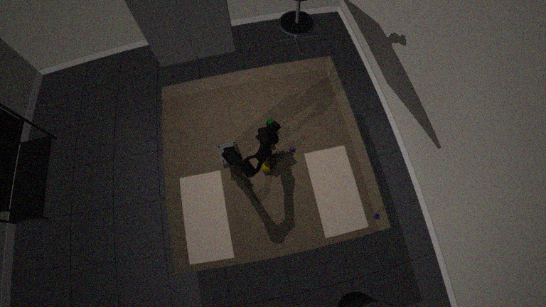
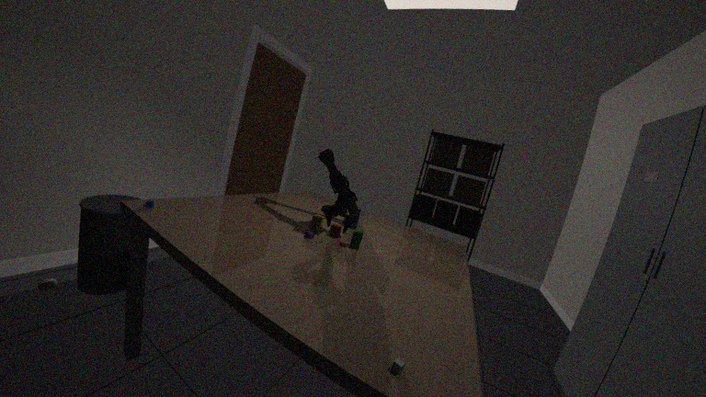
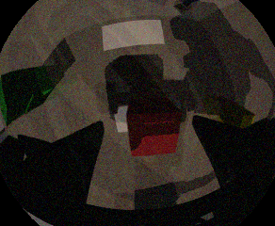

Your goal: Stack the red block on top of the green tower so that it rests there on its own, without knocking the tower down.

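Wooden table [image 2: 364, 309] bears red block [image 3: 153, 128] between open jaws.

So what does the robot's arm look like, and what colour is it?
The arm is black all over, made of chunky jointed pieces on a dark base with a pale plate. Its gripper has two flat, dark fingers. The room is too dim to show cables or markings.

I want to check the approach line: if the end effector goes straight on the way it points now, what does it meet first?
Most likely the small red cube-shaped block, centred between the open end effector fingers in the wrist view. How far below it lies is unclear.
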{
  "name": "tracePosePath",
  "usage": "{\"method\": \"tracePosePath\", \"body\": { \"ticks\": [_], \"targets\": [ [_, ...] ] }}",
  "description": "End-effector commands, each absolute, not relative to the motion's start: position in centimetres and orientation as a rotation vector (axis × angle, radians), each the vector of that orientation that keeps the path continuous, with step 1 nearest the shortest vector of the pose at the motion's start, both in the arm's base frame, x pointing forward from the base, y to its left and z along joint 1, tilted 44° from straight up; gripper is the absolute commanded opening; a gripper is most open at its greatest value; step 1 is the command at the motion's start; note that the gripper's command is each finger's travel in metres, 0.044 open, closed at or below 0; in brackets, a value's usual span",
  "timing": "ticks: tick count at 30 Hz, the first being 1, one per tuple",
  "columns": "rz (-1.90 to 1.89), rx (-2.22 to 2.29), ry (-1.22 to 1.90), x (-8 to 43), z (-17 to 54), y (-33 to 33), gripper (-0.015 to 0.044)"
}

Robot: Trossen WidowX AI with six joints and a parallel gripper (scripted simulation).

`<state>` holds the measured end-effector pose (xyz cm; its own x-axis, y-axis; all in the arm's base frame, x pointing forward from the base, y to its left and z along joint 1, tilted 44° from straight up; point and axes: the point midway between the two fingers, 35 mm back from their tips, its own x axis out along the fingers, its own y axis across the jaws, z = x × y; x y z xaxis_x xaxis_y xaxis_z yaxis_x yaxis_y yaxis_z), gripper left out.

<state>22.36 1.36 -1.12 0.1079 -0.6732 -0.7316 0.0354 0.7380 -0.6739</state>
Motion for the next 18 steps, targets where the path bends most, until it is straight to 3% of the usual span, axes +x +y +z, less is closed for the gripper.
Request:
{"method": "tracePosePath", "body": {
  "ticks": [1,18],
  "targets": [
    [-0.565,-0.585,1.378,22.34,-1.58,0.82,0.0440],
    [-0.566,-0.586,1.378,22.34,-1.82,0.56,0.0440]
  ]
}}
